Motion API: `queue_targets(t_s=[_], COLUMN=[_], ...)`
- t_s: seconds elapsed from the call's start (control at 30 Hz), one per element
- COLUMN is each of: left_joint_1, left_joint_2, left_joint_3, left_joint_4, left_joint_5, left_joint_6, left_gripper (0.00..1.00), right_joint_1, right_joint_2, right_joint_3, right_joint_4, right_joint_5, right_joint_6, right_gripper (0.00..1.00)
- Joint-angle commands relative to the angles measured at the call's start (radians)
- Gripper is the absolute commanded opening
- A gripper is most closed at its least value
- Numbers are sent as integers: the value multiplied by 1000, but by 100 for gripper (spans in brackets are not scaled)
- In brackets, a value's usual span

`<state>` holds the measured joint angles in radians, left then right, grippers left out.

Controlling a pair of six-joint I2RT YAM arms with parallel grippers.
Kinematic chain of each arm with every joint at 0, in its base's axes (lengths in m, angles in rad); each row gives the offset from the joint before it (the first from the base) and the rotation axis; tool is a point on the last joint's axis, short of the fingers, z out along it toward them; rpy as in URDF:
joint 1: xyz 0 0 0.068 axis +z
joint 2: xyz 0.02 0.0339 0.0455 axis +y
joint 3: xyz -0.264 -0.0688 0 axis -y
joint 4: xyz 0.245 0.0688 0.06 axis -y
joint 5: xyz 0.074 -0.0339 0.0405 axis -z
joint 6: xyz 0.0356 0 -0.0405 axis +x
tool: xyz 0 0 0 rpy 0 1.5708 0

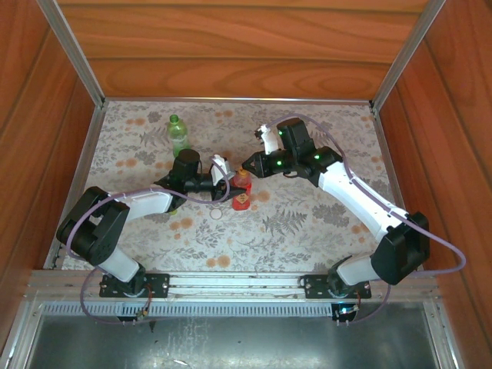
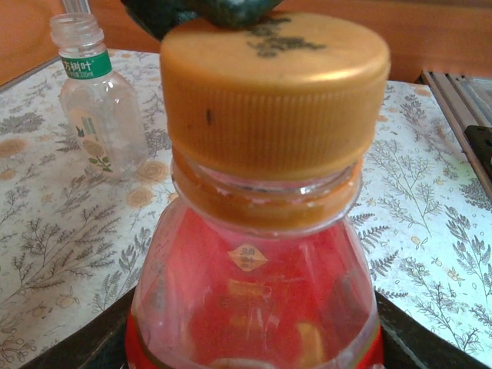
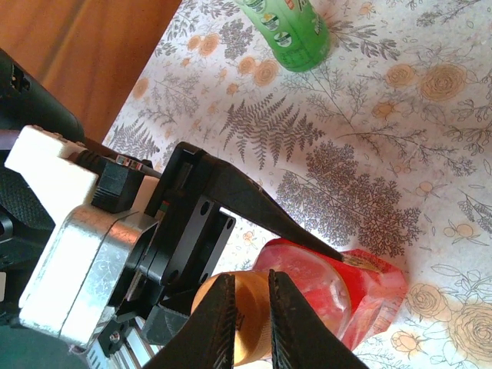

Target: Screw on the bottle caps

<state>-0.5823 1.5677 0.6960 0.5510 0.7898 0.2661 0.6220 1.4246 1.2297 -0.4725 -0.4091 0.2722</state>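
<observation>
The step in hand is threading the orange ribbed plastic screw cap [image 2: 273,100] onto the red plastic bottle with the yellow-marked label [image 1: 241,197]. The right claw [image 3: 251,292] is at that cap, nearly shut but not gripping it yet, coming in from above and beyond the bottle. The left claw [image 1: 227,188] is clamped around the bottle's body from the side and holds it upright near the middle of the bench [image 1: 307,231], on its floral cloth.

In the left wrist view the cap sits on the neck but looks slightly tilted, with the collar ring showing below its skirt, so I judge it is not seated all the way. To do this well, the right claw should press down lightly and level the cap before turning, so that the threads catch squarely and do not cross. The turn should run about the bottle's own axis, with the left claw gripping firmly enough that the bottle does not spin with the cap. Too hard a squeeze could deform the soft neck.

A green plastic bottle [image 1: 178,134] stands further back on the left, well apart. A small clear plastic bottle [image 2: 96,100] stands uncapped on the cloth behind the red one.
</observation>
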Motion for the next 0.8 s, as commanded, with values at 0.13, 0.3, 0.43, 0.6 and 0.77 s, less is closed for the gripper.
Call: queue_targets(t_s=[0.13,0.3,0.43,0.6,0.77], left_joint_1=[0,-1,0,0,0], left_joint_2=[16,11,15,25,29], left_joint_3=[0,-1,-1,9,11], left_joint_4=[16,16,16,16,16], left_joint_5=[29,30,21,21,19], left_joint_6=[13,13,8,-15,-13], left_gripper=[57,57,57,56,56], right_joint_1=[9,11,10,11,10], right_joint_2=[-9,8,46,24,9], right_joint_3=[4,53,84,45,30], right_joint_4=[-59,-75,-118,-135,-140], right_joint_5=[-13,-19,-47,-68,-78], right_joint_6=[-56,-62,-76,-75,-71], right_gripper=[25,16,6,17,19])
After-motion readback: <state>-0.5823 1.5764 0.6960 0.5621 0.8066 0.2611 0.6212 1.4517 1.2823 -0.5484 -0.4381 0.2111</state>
